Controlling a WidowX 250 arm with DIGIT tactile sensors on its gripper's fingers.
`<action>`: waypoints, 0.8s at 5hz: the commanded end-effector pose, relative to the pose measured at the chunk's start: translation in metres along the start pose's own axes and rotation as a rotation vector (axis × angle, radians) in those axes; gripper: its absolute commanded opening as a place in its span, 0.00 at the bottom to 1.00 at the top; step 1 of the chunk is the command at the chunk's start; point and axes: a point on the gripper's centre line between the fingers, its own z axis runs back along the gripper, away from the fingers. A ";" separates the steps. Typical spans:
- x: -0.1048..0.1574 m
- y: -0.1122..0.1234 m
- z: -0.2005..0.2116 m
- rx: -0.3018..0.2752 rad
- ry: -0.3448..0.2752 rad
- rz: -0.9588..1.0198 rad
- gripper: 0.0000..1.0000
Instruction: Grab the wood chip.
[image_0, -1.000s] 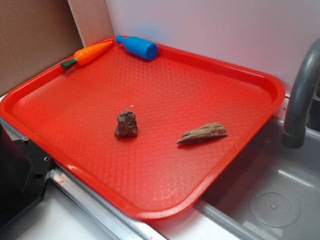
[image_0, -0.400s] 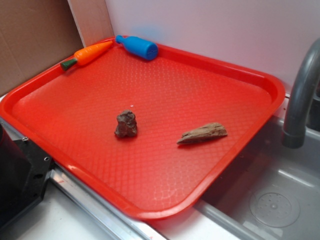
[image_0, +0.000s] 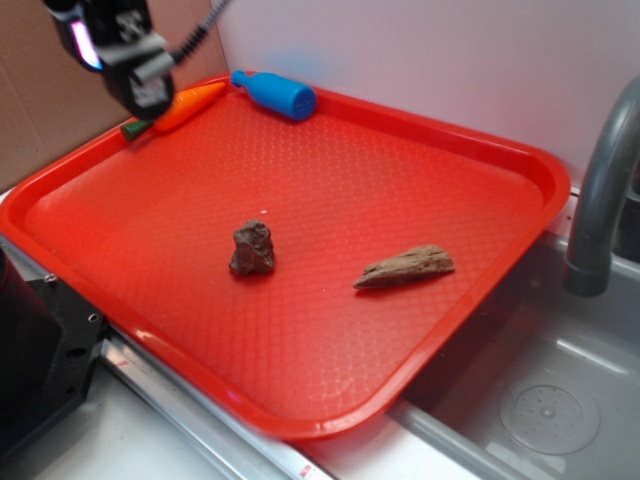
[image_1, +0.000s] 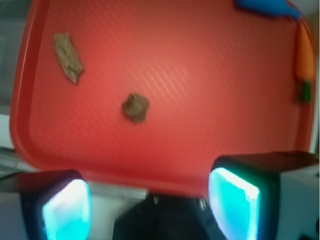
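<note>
Seen from the wrist, the jaws stand apart, empty, their pads (image_1: 67, 210) glowing cyan. The gripper (image_0: 150, 95) hangs at upper left above a plastic carrot (image_0: 180, 107). On the tray (image_0: 300, 160), pebbled red plastic, the chip (image_0: 405, 267) lies right of centre: flat rough-grained tan wood, long axis left-right, taper left. A lumpy brown rock (image_0: 252, 248) sits near it.

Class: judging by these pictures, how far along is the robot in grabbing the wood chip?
Barely begun. Done: nothing; the wood chip lies untouched on the red tray. In hand: the gripper, jaws open and empty, is high above the tray's far-left corner. Left: crossing over, descending, closing, lifting.
</note>
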 end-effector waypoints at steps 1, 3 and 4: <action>0.037 -0.039 -0.049 0.005 -0.093 -0.195 1.00; 0.075 -0.053 -0.072 0.020 -0.054 -0.290 1.00; 0.075 -0.053 -0.072 0.020 -0.054 -0.290 1.00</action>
